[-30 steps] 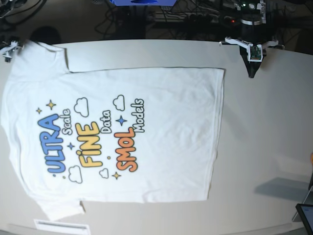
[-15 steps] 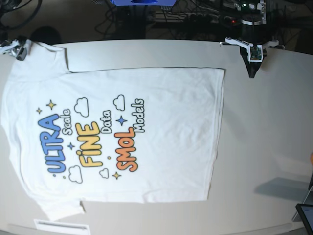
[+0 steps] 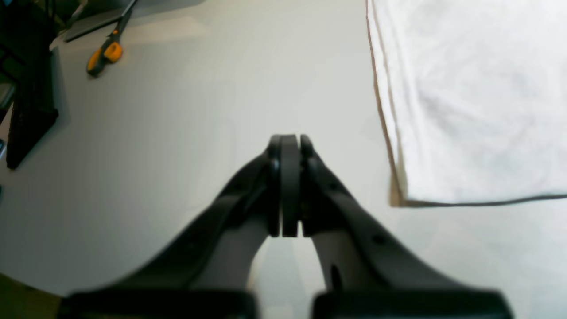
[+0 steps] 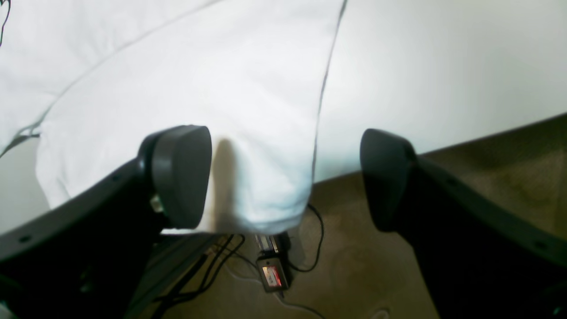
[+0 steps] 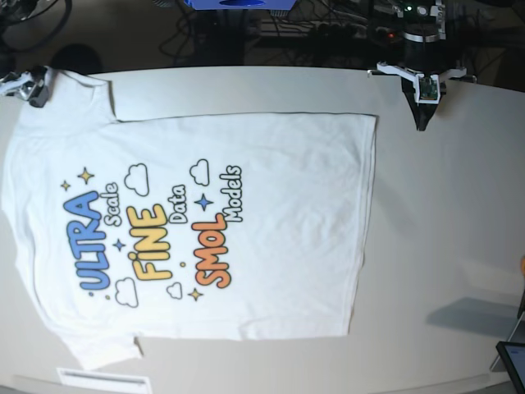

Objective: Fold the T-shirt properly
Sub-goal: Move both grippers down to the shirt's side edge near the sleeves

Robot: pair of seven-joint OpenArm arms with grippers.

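Note:
The white T-shirt (image 5: pixel 205 222) lies flat on the table (image 5: pixel 443 213), print facing up, its neck toward the left of the base view. My right gripper (image 5: pixel 31 87) is at the far left sleeve. In the right wrist view it (image 4: pixel 283 177) stands open, and the sleeve hem (image 4: pixel 248 177) hangs over the table edge between its fingers (image 4: pixel 177 173). My left gripper (image 5: pixel 423 121) hovers shut and empty near the shirt's bottom far corner. In the left wrist view its tip (image 3: pixel 290 146) sits left of that corner (image 3: pixel 465 110), apart from the cloth.
Orange-handled scissors (image 3: pixel 104 55) and a black stand (image 3: pixel 26 88) lie on the table beyond the left gripper. A tablet corner (image 5: pixel 513 361) sits at the near right. A white strip (image 5: pixel 102 379) lies at the near edge. Cables and a small device (image 4: pixel 272 272) are on the floor.
My right gripper has moved a little further in over the sleeve and opened wider. The left arm and the shirt have not moved.

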